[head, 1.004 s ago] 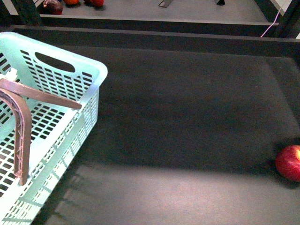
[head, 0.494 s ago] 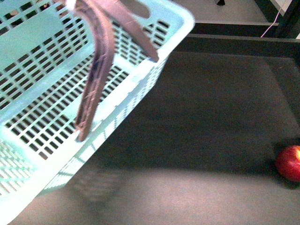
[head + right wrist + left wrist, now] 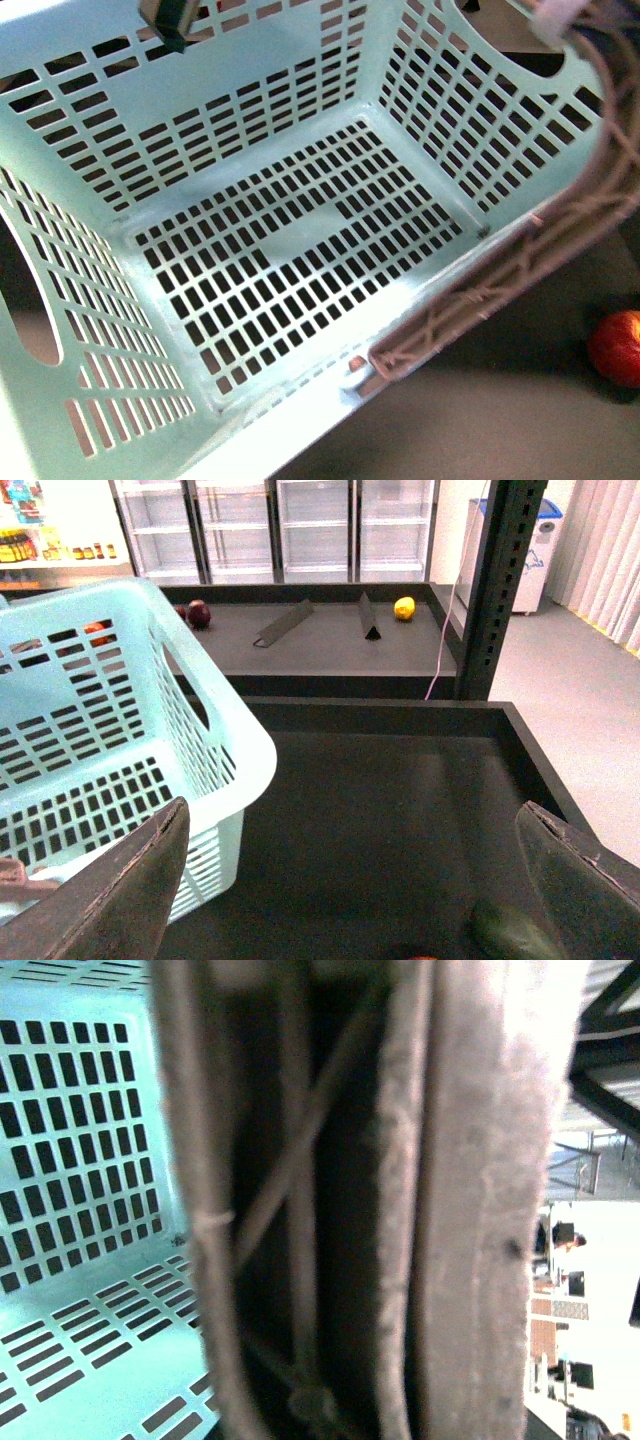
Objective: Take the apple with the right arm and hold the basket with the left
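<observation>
Watching the right wrist feed, I see the right gripper (image 3: pixel 350 880) with fingers spread wide, the basket (image 3: pixel 120 710) standing just beyond one finger. The apple (image 3: pixel 618 347) lies on the dark surface (image 3: pixel 480 430) near the basket's brown handle (image 3: pixel 560 230), untouched by that gripper. That handle fills the left wrist camera, and the left gripper is clamped on it.

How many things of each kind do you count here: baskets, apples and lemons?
basket: 1
apple: 1
lemon: 1
Total: 3
</observation>
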Robot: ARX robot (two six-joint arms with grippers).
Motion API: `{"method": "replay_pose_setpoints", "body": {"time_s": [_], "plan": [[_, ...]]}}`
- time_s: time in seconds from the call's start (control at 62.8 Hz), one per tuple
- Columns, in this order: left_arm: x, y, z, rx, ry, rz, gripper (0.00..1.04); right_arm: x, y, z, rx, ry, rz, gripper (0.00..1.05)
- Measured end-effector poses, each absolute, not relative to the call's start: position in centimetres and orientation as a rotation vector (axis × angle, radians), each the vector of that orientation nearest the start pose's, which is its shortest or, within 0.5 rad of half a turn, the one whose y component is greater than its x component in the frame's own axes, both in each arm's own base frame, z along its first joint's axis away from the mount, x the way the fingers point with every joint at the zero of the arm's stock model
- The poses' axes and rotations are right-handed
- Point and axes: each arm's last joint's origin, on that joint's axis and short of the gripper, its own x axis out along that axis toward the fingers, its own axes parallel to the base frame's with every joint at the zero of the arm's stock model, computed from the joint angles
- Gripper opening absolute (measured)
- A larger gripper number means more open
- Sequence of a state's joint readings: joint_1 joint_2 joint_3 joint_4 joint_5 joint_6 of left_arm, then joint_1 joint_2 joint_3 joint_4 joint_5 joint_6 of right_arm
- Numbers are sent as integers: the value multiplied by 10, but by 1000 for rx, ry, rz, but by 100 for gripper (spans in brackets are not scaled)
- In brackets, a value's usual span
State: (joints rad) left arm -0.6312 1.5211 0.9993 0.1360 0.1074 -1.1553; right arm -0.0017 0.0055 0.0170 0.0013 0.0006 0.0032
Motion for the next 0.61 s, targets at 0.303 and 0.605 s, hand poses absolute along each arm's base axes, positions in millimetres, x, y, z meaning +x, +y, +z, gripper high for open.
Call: {"method": "replay_pose_setpoints", "body": {"time_s": [0.303,0.605], "plan": [[268,-208,261,-950,749,-442,15,97,0,169,3,-13,-2,96],[268,-208,261,-945,747,-439,15,97,0,169,3,-13,-2,96]]}}
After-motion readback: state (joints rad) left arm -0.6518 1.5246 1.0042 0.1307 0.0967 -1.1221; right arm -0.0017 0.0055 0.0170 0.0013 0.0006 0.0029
